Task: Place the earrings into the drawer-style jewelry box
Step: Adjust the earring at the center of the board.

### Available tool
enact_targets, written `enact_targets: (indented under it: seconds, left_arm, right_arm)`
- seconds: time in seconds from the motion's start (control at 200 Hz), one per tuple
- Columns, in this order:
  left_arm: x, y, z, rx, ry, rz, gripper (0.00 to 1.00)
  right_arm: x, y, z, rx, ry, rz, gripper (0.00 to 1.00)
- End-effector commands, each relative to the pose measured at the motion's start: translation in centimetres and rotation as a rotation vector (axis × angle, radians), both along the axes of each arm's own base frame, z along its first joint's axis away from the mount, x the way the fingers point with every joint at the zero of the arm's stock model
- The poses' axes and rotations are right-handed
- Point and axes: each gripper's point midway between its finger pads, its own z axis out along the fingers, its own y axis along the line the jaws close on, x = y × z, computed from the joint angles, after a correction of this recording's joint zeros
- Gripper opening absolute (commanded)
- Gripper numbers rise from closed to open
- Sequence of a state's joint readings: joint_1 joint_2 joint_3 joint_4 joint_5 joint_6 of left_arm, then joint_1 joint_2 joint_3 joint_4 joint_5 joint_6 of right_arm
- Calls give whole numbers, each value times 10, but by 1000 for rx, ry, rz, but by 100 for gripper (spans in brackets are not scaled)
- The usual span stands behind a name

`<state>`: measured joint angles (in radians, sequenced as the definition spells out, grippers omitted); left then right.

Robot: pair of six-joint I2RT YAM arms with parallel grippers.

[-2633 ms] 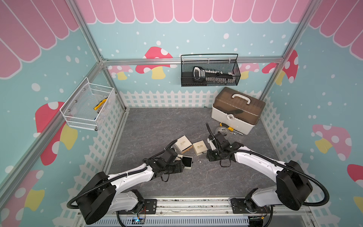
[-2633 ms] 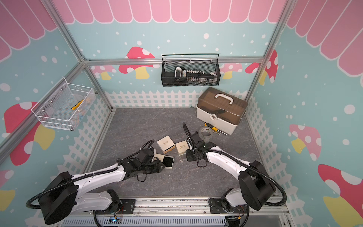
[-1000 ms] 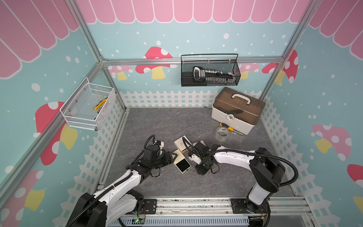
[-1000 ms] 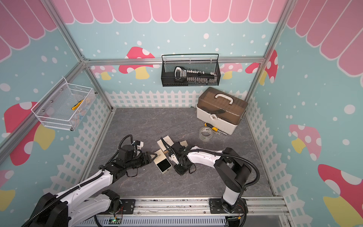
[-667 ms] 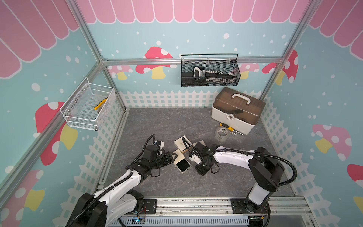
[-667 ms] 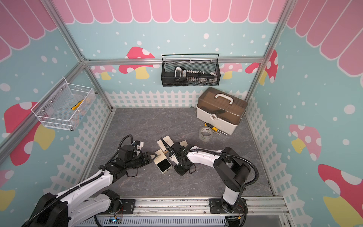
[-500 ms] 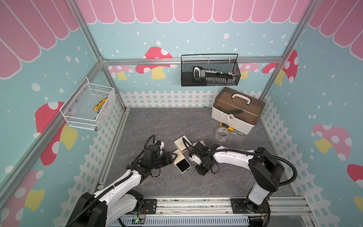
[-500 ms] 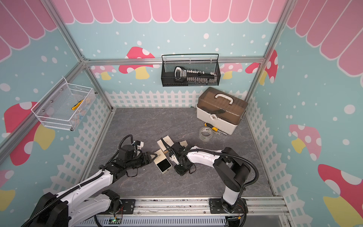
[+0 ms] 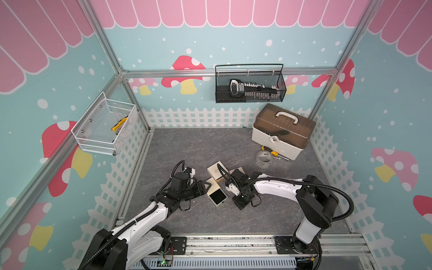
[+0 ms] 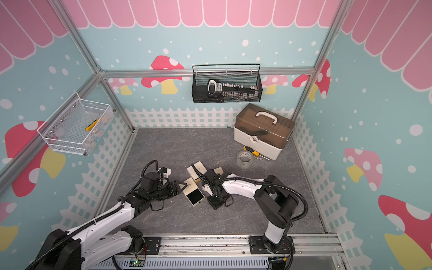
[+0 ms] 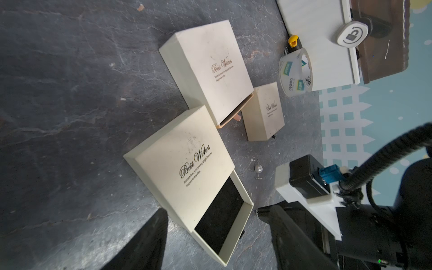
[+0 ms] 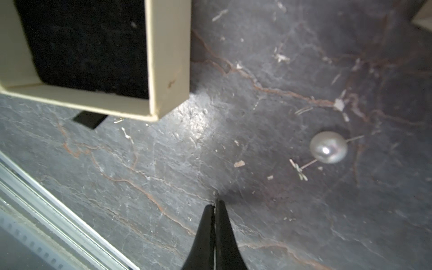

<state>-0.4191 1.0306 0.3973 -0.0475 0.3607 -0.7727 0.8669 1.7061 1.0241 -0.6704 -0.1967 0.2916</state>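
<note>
While the left gripper [image 11: 214, 210] stands wide above and to the left of the cream cardboard drawer-style box [image 9: 217, 197], lower centre in both top views, the right gripper [image 12: 215, 208] is pinched closed over the grey floor [image 12: 257, 222], apart from a white pearl stud earring [image 12: 328, 147] beside the open drawer [image 12: 168, 58].

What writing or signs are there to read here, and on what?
"Best Wishes": open box, far box, small box.
"Remember, you are my angel forever. Happy every day.": open box.
"deli": tape roll.
Padlock sign: toolbox latch.
Label on tool in black basket: too small to read.
</note>
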Motion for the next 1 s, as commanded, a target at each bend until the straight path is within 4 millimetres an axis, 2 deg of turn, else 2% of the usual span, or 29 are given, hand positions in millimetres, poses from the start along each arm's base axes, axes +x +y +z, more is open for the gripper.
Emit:
enact_targets:
  seconds: [0.0, 0.14, 0.295, 0.395, 0.54, 0.605, 0.76, 0.996]
  left_arm:
    - [0, -1, 4, -2, -21, -20, 70]
    - [0, -8, 15, 24, -53, -55, 70]
    - [-14, -44, 29, 113, -125, -174, 71]
    - [-21, -65, 35, 81, -165, -213, 70]
    - [-27, -83, 33, 29, -173, -252, 70]
    - [-31, -89, 30, 43, -169, -280, 70]
    - [-39, -100, 22, 73, -155, -325, 70]
    - [-39, -109, 17, 84, -145, -350, 70]
  right_arm:
    - [0, 8, 19, 65, -8, -28, 0]
    - [1, 18, 28, 238, 58, -132, 0]
    - [7, 23, 39, 457, 140, -267, 0]
    - [15, 18, 42, 553, 167, -369, 0]
    - [21, 13, 46, 674, 206, -471, 0]
    - [20, 12, 42, 693, 217, -503, 0]
    - [15, 4, 19, 667, 252, -578, 0]
    - [11, 0, 4, 659, 278, -613, 0]
